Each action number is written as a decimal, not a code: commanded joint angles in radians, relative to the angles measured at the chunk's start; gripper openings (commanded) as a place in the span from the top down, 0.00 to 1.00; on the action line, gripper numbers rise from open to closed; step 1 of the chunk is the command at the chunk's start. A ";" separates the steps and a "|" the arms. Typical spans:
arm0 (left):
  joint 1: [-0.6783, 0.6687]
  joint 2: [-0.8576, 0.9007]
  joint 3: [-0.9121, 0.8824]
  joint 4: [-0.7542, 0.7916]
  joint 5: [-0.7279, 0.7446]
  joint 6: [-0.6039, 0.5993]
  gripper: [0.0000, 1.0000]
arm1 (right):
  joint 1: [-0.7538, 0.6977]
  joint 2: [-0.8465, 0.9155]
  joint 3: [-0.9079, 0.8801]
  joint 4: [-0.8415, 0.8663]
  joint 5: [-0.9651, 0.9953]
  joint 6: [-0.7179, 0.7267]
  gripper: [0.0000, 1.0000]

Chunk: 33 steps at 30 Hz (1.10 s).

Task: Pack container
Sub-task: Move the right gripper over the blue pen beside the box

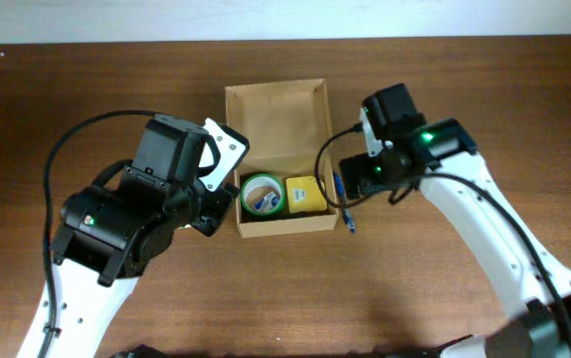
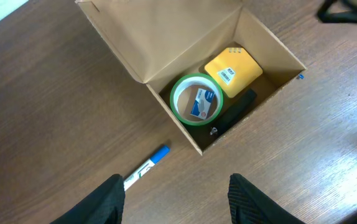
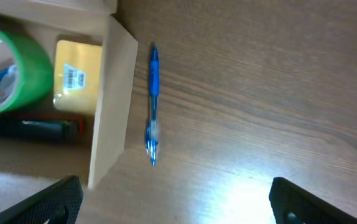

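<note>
Left pincer apart, empty; right pincer apart above blue pen. Yellow packet in container: barcode label, unreadable.

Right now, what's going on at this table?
The open cardboard box is being packed. A green tape roll, a yellow pack and a black item already lie inside. The right hand hangs open over a blue pen beside the box. The left hand, open and empty, is above a blue-capped marker outside it.

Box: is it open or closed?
Open. The box has its flap lid folded back, and the green tape roll and yellow pack inside show from above.
</note>
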 commanded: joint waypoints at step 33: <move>-0.003 -0.016 0.016 0.006 -0.010 -0.012 0.00 | -0.005 0.115 0.002 0.117 -0.058 0.063 0.00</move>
